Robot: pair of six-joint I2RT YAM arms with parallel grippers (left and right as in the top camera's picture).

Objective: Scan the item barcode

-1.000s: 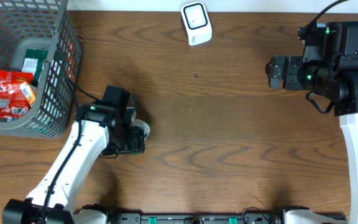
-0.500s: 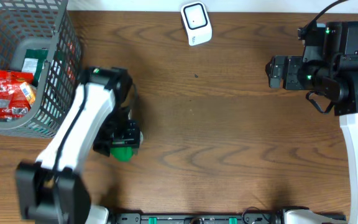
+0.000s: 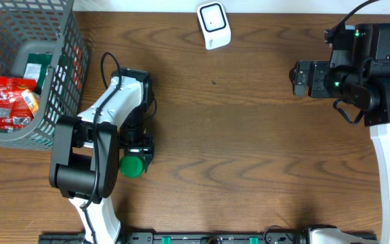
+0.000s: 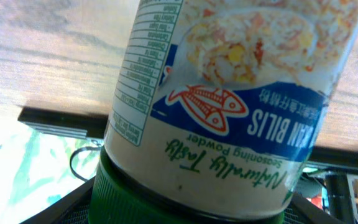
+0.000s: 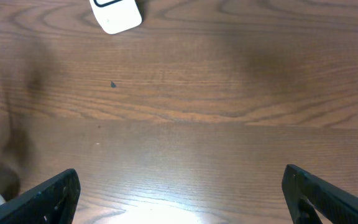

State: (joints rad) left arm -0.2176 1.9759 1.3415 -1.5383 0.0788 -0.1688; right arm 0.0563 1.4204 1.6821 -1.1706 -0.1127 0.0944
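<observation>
The item is a seasoning-powder jar (image 4: 229, 93) with a green lid (image 4: 185, 202) and a white, blue and red fish label. It fills the left wrist view, label upside down. My left gripper (image 4: 191, 214) is shut on it near the lid, its dark fingers (image 4: 55, 208) showing at the bottom corners. From overhead only the green lid (image 3: 131, 165) shows below the left gripper (image 3: 136, 150), at the table's left middle. The barcode is hidden in every view. The white scanner (image 3: 213, 25) lies at the far edge. My right gripper (image 3: 298, 78) hangs open and empty at the right.
A grey wire basket (image 3: 61, 88) stands at the far left, holding a red snack packet (image 3: 9, 102) and a green packet (image 3: 38, 68). The scanner (image 5: 115, 14) also shows at the top left of the right wrist view, above bare wood (image 5: 185, 112).
My left arm has folded back over its base, turning the jar so its green lid now faces up toward the overhead camera. The right arm has not moved.
</observation>
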